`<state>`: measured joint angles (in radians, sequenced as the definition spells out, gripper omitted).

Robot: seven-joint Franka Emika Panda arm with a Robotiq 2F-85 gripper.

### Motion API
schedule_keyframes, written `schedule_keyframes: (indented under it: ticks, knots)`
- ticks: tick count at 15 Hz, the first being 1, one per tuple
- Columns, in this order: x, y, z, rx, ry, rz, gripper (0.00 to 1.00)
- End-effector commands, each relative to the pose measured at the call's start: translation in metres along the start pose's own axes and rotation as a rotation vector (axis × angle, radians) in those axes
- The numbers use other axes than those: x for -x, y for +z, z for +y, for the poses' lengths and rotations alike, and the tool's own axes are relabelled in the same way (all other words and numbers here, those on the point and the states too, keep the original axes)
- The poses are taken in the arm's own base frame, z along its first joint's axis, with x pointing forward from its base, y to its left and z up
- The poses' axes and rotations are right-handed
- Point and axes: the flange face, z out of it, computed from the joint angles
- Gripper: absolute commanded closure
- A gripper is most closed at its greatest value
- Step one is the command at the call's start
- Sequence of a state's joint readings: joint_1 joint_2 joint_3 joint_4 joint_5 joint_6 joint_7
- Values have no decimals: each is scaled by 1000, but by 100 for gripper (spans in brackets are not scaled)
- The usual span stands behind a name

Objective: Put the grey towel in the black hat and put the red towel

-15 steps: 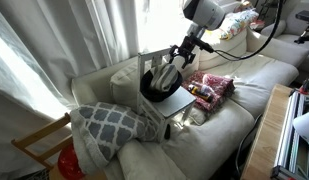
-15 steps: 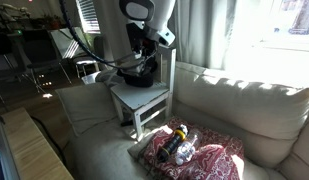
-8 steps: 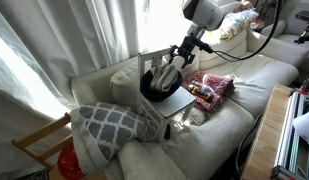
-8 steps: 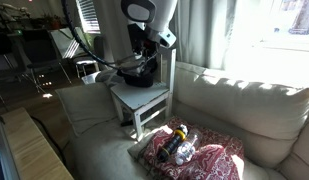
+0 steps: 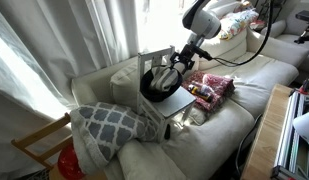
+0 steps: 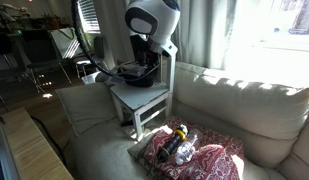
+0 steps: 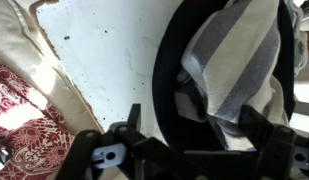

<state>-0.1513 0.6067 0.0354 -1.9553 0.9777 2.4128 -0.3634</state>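
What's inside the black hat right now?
In the wrist view the grey towel lies bunched inside the black hat, filling most of it. The hat's bottom is covered by the towel, so anything beneath it cannot be seen.

My arm (image 6: 152,20) has swung its upper joint lower and sideways above the black hat (image 5: 152,88), turning its round cap outward.
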Motion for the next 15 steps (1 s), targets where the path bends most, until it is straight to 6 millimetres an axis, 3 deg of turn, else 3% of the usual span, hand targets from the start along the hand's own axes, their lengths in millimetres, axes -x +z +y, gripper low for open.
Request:
schedule_keyframes:
  ticks: [1, 7, 8, 9, 15]
  knots:
    - [-9, 25, 9, -95, -36, 5, 0]
    - [-15, 51, 22, -193, -119, 13, 0]
    - [-16, 53, 24, -207, -123, 12, 25]
    - [-17, 55, 26, -233, -125, 7, 26]
    - [-21, 63, 37, -409, -106, -65, 73]
